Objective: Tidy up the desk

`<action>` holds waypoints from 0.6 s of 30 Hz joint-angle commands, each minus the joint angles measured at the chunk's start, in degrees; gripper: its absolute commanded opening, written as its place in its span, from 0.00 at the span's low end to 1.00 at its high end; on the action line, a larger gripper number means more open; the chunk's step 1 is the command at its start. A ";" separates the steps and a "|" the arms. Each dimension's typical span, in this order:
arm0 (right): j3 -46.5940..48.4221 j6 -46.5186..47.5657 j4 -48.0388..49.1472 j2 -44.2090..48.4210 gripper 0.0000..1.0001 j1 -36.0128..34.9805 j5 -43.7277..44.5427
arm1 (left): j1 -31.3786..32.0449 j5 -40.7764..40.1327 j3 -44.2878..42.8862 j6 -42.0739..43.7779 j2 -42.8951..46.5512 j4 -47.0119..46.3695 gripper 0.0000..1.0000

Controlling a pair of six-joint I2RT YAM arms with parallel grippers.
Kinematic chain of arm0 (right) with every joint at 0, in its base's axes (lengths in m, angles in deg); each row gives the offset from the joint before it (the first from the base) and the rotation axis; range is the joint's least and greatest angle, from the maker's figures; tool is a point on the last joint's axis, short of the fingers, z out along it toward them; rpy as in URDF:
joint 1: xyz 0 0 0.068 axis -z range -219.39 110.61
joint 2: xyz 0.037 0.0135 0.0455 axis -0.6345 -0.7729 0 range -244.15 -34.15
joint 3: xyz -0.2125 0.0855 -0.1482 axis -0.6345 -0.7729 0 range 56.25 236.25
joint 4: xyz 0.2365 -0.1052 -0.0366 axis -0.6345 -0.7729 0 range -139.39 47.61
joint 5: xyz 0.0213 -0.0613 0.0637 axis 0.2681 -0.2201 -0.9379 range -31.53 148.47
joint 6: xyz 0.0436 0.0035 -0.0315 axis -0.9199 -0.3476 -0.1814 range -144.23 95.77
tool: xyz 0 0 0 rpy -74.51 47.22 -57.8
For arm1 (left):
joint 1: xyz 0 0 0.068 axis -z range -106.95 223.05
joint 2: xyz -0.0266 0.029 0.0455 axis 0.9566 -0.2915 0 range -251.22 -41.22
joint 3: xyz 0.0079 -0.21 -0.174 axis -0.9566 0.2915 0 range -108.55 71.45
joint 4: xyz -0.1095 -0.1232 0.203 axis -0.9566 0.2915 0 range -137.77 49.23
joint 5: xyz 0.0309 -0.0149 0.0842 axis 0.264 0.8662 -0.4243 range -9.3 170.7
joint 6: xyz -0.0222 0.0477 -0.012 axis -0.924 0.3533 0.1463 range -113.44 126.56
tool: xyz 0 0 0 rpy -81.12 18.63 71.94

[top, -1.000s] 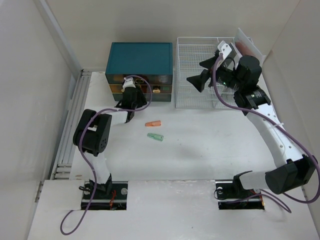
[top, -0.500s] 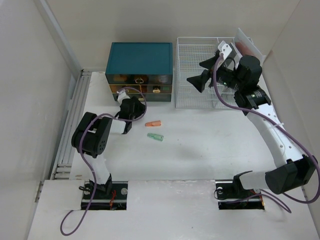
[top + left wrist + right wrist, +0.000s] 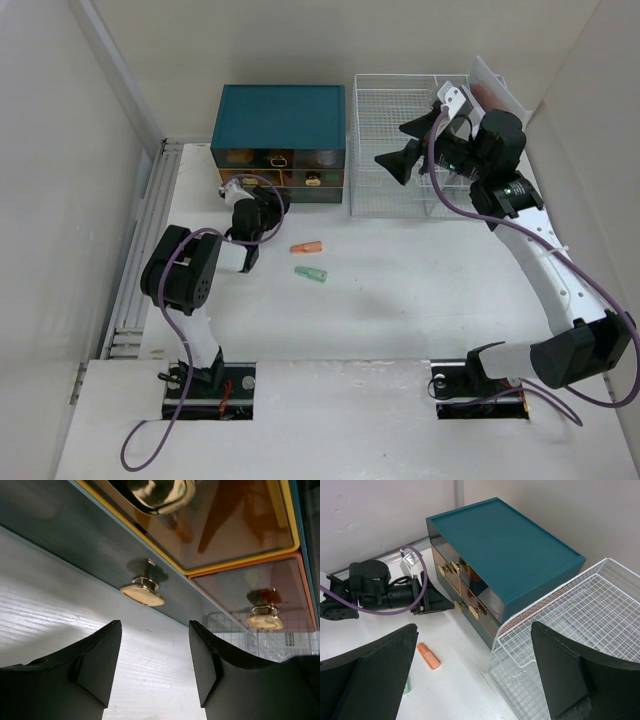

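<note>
The desk (image 3: 400,310) lies flat and fills the floor of the walled cell. Its near edge runs left to right and carries the two rectangular cut-outs (image 3: 208,390) where the arm bases are bolted. Its surface stretches away from them to the far wall.

The middle and right of the desk are bare white, with open room between the arms. Left of centre lie a small green stick-shaped piece (image 3: 311,273) and, just beyond it, an orange one (image 3: 306,247). They are near each other but apart, and both lie roughly left to right.

Farther on, the left hand (image 3: 268,200) sits low over the desk and points at the front of the teal drawer box (image 3: 283,115). Its jaws are partly apart with nothing between them. In the wrist view a gold knob (image 3: 142,594) on the lowest drawer stands just ahead of the gap, untouched.

The drawer box sits against the far wall. The white wire-mesh tray rack (image 3: 390,110) is just to its right, and the side wall closes in on the rack's right.

The right hand (image 3: 405,145) hangs above the rack, well off the desk. Its jaws are spread wide and hold nothing.
</note>
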 commanded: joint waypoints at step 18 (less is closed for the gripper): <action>0.39 -0.42 3.32 1.83 1.00 0.28 -1.42 | -0.98 -0.64 -5.41 -1.87 -3.18 1.45 0.56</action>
